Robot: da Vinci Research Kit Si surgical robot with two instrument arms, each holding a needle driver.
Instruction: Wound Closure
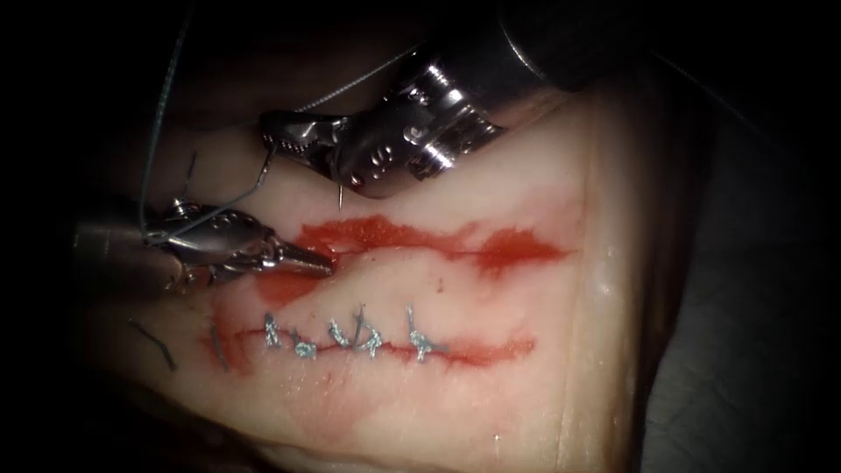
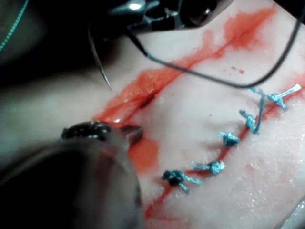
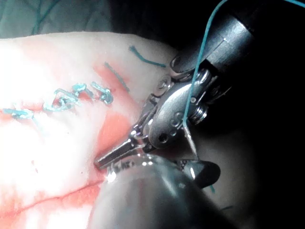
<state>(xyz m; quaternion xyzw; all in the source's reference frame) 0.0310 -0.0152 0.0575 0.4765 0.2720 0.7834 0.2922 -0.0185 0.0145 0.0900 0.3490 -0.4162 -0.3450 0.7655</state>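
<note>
Plainly, the upper of the two cuts in the pale slab of pork-belly tissue lies open and wet with red fluid. The lower cut, on the near side of both tools, is closed by a row of five blue-grey knotted stitches. The right arm's steel pincer is clamped on the thin curved steel needle, apparently nearer its thread end, though the exact spot is hard to tell. The needle hangs below that pincer with its tip free of the tissue, just beyond the open cut near its left end. The left arm's pincer is drawn narrow, its tips resting at the left end of the open cut; I cannot tell whether they pinch tissue. The fine blue-grey thread runs from the right pincer down across the left tool's wrist and up away from it. Short cut ends of thread lie left of the stitches. As I judge it, the open cut has no stitch yet, so a first bite at its left end is the step in hand. It calls for the tip turned square to the cut's edge and slack thread kept off the left tool. The left wrist view shows only the needle's point end, which the endoscope view also shows below the right tool. The right wrist view shows the left pincer's closed tips from the side and the thread crossing its wrist.
</note>
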